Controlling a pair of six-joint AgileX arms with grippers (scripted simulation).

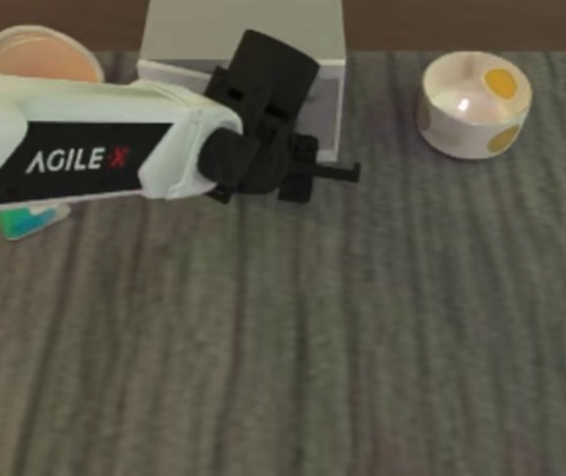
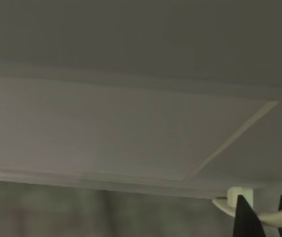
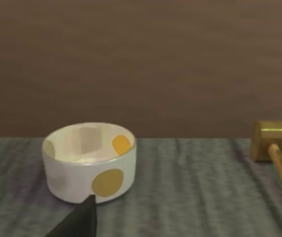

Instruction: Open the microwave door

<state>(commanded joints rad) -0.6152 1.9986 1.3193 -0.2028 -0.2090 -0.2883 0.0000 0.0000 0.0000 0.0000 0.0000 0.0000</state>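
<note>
The silver-grey microwave (image 1: 243,30) stands at the table's back, left of centre. My left arm reaches across to its front, and my left gripper (image 1: 322,171) is low against the front's right part. In the left wrist view the microwave door (image 2: 121,128) fills the frame, its greyish window close up. A cream handle (image 2: 239,195) juts from the door's lower edge, and my left gripper (image 2: 264,212) is shut on it, one dark fingertip on each side. Only one dark fingertip (image 3: 84,219) of my right gripper shows; that arm is parked off the table's right edge.
A white bowl with yellow dots (image 1: 474,102) sits at the back right, also in the right wrist view (image 3: 89,160). A peach-lined bowl (image 1: 40,55) stands at the back left. A teal item (image 1: 30,220) lies under my left arm. A wooden mallet (image 3: 271,143) lies further right.
</note>
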